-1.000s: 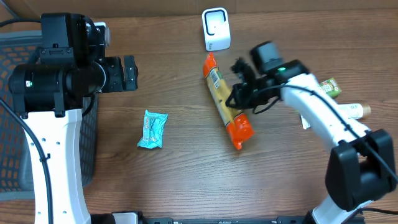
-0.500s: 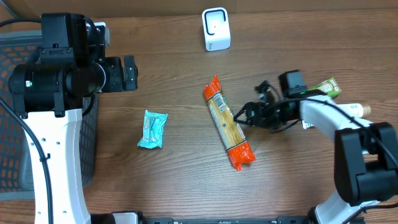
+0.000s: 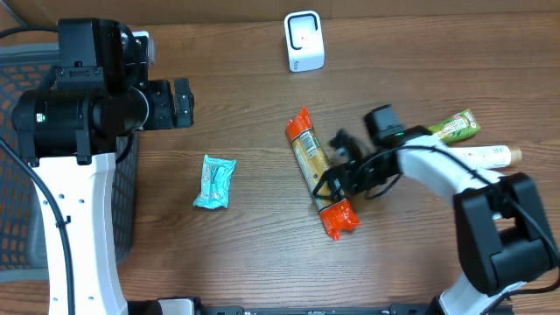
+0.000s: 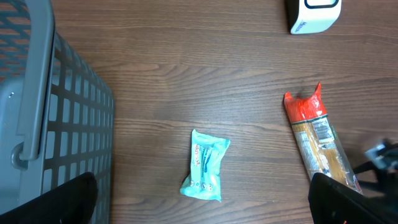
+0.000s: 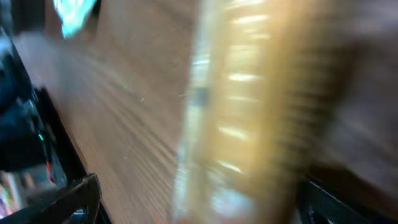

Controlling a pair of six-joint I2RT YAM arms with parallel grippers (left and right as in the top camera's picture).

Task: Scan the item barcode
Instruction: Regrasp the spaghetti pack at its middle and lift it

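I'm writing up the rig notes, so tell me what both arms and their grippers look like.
Both arms match: the left arm and right arm have smooth white link shells joined by chunky black motor housings. Black cables loop alongside the links. The left gripper and right gripper are black, with two blocky fingers. No markings are legible.

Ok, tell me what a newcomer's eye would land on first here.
The long orange-ended packet lies diagonally mid-table, with the right end effector open at its lower half. To its left lies a small teal packet, and a white scanner stands at the table's far edge.
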